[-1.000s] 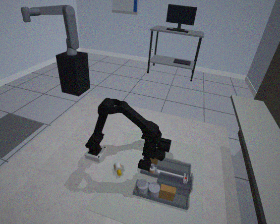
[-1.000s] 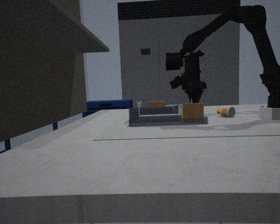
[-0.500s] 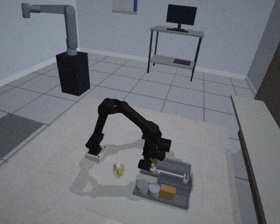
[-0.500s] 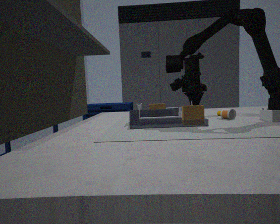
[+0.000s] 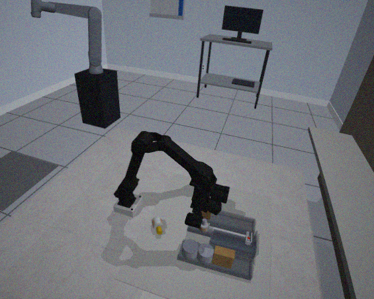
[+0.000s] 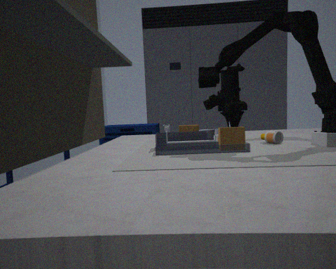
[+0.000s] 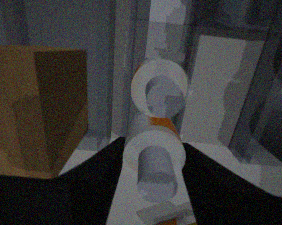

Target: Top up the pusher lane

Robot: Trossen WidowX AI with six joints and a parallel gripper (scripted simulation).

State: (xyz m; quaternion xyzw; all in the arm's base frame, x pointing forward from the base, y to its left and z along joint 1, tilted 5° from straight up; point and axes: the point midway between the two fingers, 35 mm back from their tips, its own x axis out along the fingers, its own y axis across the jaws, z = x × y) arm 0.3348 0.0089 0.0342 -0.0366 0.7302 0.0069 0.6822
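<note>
My gripper (image 5: 200, 224) (image 6: 233, 125) (image 7: 152, 145) points down at the front end of the sprung lane and is shut on a white jar (image 7: 157, 171) with a grey cap and orange label, seen from above in the wrist view. Its base is hidden. A matching jar (image 7: 163, 94) stands just beyond it in the lane; their outlines overlap, and I cannot tell whether they touch. Behind it runs the pale pusher strip, with a red-marked slider (image 5: 249, 237) at the lane's far end. Another orange-labelled jar with a yellow cap (image 5: 159, 230) (image 6: 263, 136) lies on its side on the table.
The grey rack (image 5: 242, 272) (image 6: 185, 150) holds two grey cylinders (image 5: 190, 249) (image 5: 206, 253) and a tan box (image 5: 224, 256) (image 6: 232, 137) in its near lane. Another tan box (image 5: 206, 215) (image 6: 188, 128) (image 7: 61, 114) stands close beside my fingers. Low lane walls flank the sprung lane.
</note>
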